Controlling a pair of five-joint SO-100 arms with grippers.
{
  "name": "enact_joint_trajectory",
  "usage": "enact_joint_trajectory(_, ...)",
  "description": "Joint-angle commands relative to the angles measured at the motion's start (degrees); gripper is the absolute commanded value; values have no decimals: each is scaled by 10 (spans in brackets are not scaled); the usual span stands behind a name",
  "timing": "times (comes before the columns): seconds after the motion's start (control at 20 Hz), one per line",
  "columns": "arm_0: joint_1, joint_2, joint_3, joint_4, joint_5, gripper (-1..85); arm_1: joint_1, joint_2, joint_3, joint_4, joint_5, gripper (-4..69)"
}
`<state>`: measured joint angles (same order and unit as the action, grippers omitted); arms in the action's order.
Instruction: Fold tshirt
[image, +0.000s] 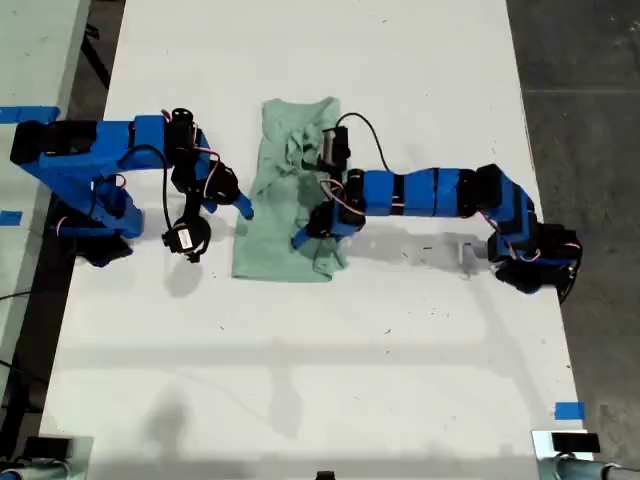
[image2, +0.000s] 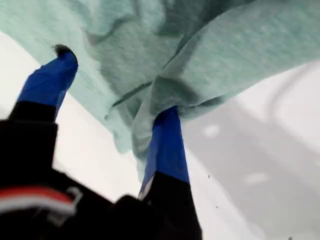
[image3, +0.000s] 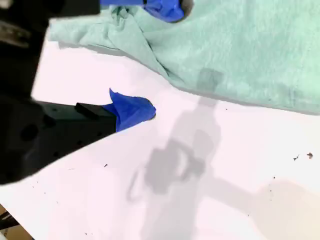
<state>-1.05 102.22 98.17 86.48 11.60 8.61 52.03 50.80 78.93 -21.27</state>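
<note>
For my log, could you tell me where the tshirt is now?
The tshirt lies on the white table, centre of the exterior view, between both arms.

White table (image: 400, 380) running the length of the exterior view, dark grey floor (image: 590, 80) down the exterior view's right, blue tape scrap (image: 569, 410) near the table's lower right corner, blue tape strip (image: 25, 114) at far left

Exterior cam looks straight down on the white table (image: 330, 340) from high up, both arms in view. Both wrist cams sit low & very close, each seeing the tshirt (image: 290, 190) edge too.
</note>
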Motion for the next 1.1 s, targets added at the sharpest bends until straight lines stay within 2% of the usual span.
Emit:
enact_joint_trajectory(0.0,10,14,-6,-6,-6,233,1,128,-25,32,-17,311)
enact_joint_trajectory(0.4,11,14,-10,-6,-6,231,16,314,35,120,-28,299)
enact_joint_trajectory(0.9,11,4,-11,-8,-7,231,24,333,63,121,-36,292)
enact_joint_trajectory(1.05,3,-16,12,-36,-4,233,24,332,67,120,-36,290)
